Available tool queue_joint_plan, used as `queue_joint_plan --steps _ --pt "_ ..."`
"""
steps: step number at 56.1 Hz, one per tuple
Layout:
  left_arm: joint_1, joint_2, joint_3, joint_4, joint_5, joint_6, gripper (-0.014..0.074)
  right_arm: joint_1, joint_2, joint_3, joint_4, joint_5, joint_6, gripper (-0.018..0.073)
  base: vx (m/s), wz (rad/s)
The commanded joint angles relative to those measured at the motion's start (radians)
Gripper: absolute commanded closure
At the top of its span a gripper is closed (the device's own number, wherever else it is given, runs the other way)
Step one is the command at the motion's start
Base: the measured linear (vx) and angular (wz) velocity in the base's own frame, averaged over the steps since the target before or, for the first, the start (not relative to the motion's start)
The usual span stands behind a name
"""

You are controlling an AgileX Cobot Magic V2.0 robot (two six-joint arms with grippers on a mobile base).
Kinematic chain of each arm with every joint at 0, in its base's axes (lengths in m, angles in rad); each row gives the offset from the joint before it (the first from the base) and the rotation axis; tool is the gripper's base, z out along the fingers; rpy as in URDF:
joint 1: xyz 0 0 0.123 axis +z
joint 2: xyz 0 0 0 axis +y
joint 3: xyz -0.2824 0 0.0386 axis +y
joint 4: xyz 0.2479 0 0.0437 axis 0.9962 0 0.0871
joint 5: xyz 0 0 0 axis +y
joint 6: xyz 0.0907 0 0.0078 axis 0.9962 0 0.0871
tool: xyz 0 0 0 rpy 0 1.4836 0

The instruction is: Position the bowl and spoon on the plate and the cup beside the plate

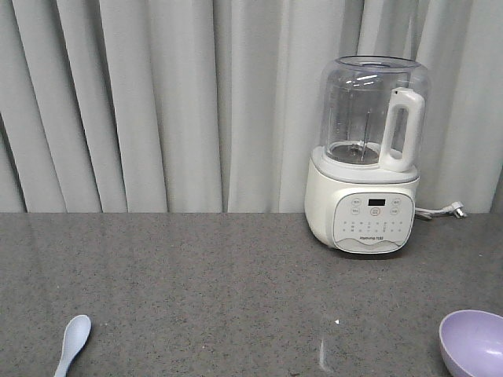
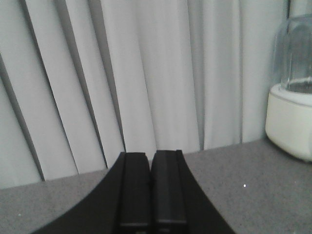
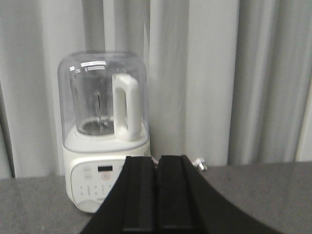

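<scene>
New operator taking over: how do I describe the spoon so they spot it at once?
Start from the big white blender at the back right of the grey counter. Cross to the near left edge of the front view: the spoon lies there. It is pale blue-white and slim, unlike the round lilac bowl at the near right.

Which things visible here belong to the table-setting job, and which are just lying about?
Job: spoon, near left on the counter; lilac bowl, near right, cut by the frame. The other two task items are out of view.
Lying about: blender, its plug, curtain.
</scene>
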Motion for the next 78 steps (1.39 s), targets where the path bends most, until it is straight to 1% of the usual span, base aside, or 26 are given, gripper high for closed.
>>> queue_joint_plan --steps 1,7,11,16,22,27,30,33,38,41,47,51,54,57,61,66,75,78 --pt "-0.008 0.035 -0.037 -0.01 -0.096 0.001 0.0594 -0.003 0.023 -0.032 0.001 -0.081 -0.011 0.056 0.0 0.0" --pt "-0.008 0.053 -0.037 -0.01 -0.099 0.001 0.0542 -0.003 0.028 -0.032 0.0 -0.09 -0.013 0.0515 0.0 0.0" --pt "-0.008 0.055 -0.037 -0.01 -0.105 0.001 0.0481 -0.003 0.028 -0.032 -0.005 -0.099 -0.025 0.0447 0.0 0.0" --pt "-0.008 0.055 -0.037 -0.01 -0.107 0.001 0.036 -0.003 0.028 -0.032 -0.006 -0.105 -0.029 0.0326 0.0 0.0" --pt "-0.008 0.055 -0.037 -0.01 -0.106 0.001 0.0165 -0.003 0.028 -0.032 -0.006 -0.107 -0.029 0.0121 0.0 0.0" --pt "-0.008 0.055 -0.037 -0.015 -0.094 -0.002 0.0055 -0.003 0.028 -0.032 -0.006 -0.11 -0.029 0.0007 0.0 0.0" --pt "-0.008 0.056 -0.037 -0.055 -0.053 -0.021 0.0021 -0.003 0.028 -0.032 -0.006 -0.118 -0.029 -0.0036 0.0 0.0" --pt "-0.008 0.062 -0.037 -0.085 -0.008 -0.027 0.0016 -0.003 0.028 -0.032 -0.006 -0.125 -0.029 -0.0055 0.0 0.0" --pt "-0.008 0.095 -0.042 -0.128 0.061 -0.028 0.0022 -0.003 0.028 -0.032 -0.005 -0.133 -0.029 -0.005 0.0 0.0" --pt "-0.007 0.128 -0.059 -0.141 0.12 -0.057 0.0029 -0.003 0.028 -0.032 -0.004 -0.133 -0.029 -0.0043 0.0 0.0" --pt "-0.007 0.228 -0.122 -0.121 0.27 -0.125 0.0048 -0.003 0.028 -0.032 -0.003 -0.133 -0.029 -0.0024 0.0 0.0" --pt "-0.007 0.315 -0.167 -0.095 0.373 -0.132 0.0062 -0.003 0.028 -0.032 -0.003 -0.132 -0.029 -0.0019 0.0 0.0" --pt "-0.007 0.374 -0.181 -0.083 0.425 -0.136 0.0071 -0.003 0.028 -0.032 -0.003 -0.132 -0.029 -0.0019 0.0 0.0" --pt "-0.007 0.426 -0.182 -0.072 0.449 -0.157 0.008 -0.003 0.028 -0.032 -0.003 -0.13 -0.025 -0.0019 0.0 0.0" --pt "-0.007 0.492 -0.188 -0.067 0.477 -0.165 0.0089 -0.003 0.028 -0.032 -0.003 -0.128 -0.019 -0.0019 0.0 0.0" --pt "-0.007 0.556 -0.188 -0.067 0.48 -0.165 0.0095 0.002 0.028 -0.032 -0.003 -0.128 -0.019 -0.0019 0.0 0.0" --pt "-0.007 0.64 -0.188 -0.065 0.498 -0.174 0.0095 0.038 0.028 -0.032 -0.007 -0.128 -0.019 -0.0019 0.0 0.0" --pt "-0.007 0.66 -0.188 -0.046 0.518 -0.187 0.0095 0.04 0.028 -0.032 -0.007 -0.128 -0.019 -0.0019 0.0 0.0"
